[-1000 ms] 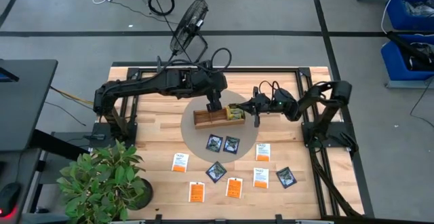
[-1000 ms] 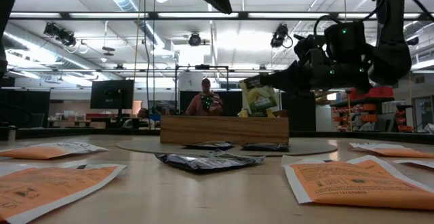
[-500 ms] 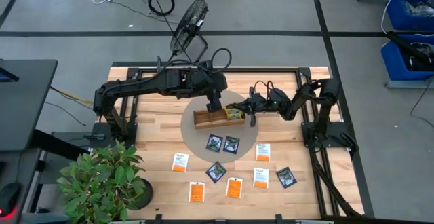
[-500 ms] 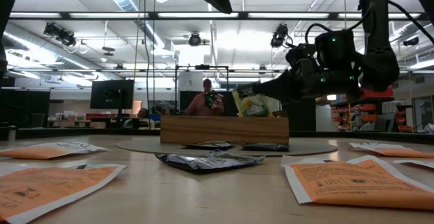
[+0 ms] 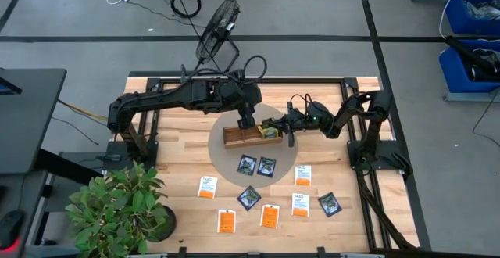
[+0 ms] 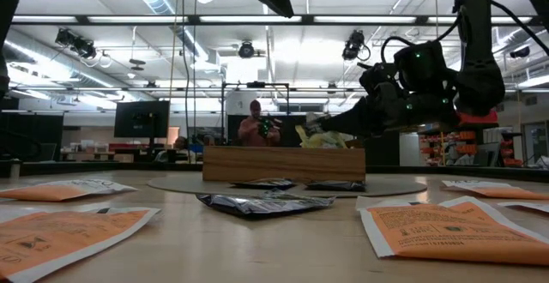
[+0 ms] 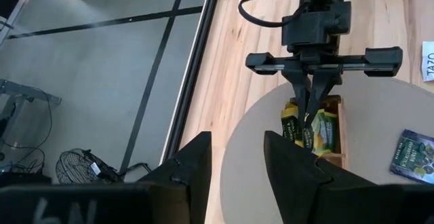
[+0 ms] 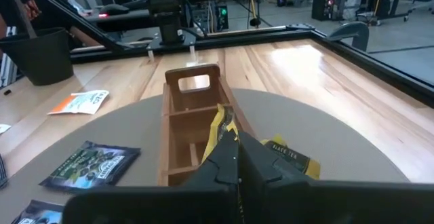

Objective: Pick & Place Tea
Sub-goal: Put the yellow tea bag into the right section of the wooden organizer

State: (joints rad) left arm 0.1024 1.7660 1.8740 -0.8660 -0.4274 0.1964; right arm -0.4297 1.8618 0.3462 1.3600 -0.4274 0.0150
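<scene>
Right pincer clamped on yellow-green tea packet over wooden tray's end compartment; packet's lower edge hidden. Left pincer above tray, fingers parted, holding nothing.

In the low view, the long compartmented wooden tray hid the lower part of the yellow-green tea packet. The right gripper covered that packet's middle in its wrist view. Print on the flat orange packets was too small to read overhead.
</scene>
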